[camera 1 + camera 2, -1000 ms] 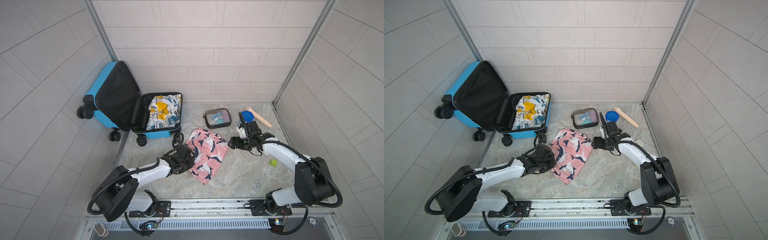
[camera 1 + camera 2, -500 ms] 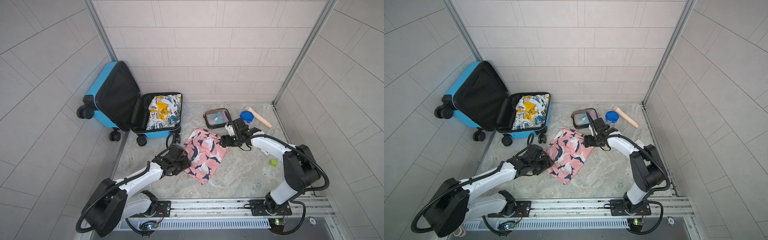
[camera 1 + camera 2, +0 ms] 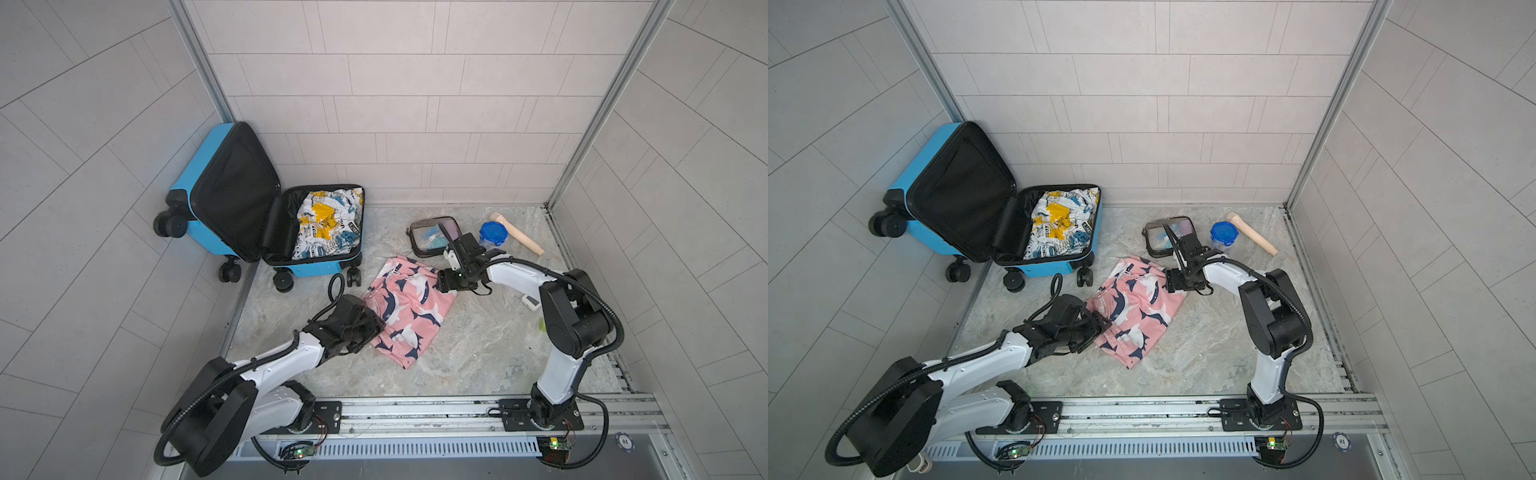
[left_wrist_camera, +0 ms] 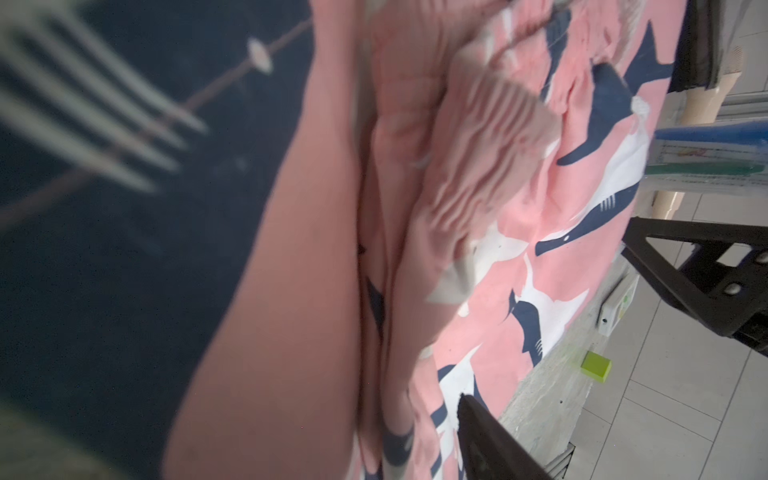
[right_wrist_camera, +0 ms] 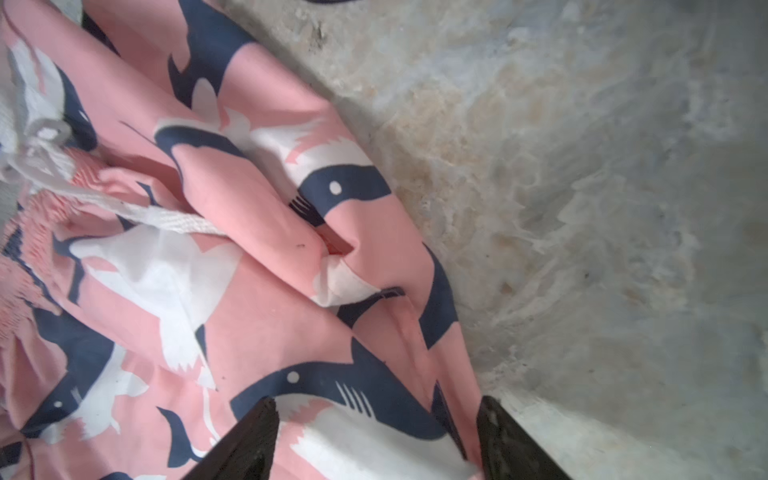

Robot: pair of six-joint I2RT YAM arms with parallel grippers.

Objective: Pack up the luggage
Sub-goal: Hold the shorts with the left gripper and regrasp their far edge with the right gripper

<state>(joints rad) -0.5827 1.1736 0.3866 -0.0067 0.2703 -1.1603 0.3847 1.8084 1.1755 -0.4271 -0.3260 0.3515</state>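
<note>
My left gripper point(image 3: 371, 327) is sitting low on the surface point(image 3: 478, 349), at the near edge of the pink shark-print shorts point(image 3: 409, 309); in its wrist view the cloth is crowding the lens and only one finger point(image 4: 482, 436) is showing, so I cannot tell whether it is released or pinching; farther out, my right gripper point(image 5: 376, 401) is reaching over the shorts' far right edge, jaws parted and released, the hem lying between them with nothing pinched; just beyond it a clear black-trimmed pouch point(image 3: 430, 239) is lying flat, with a blue-lidded jar point(image 3: 492, 235) beside it and a wooden handle point(image 3: 517, 233) past that, near the back wall; the luggage point(image 3: 249, 199) is standing open in the far left corner, apart from both grippers, its lid leaning against the side wall and its lower half holding a white, yellow and blue printed garment point(image 3: 328, 224).
</note>
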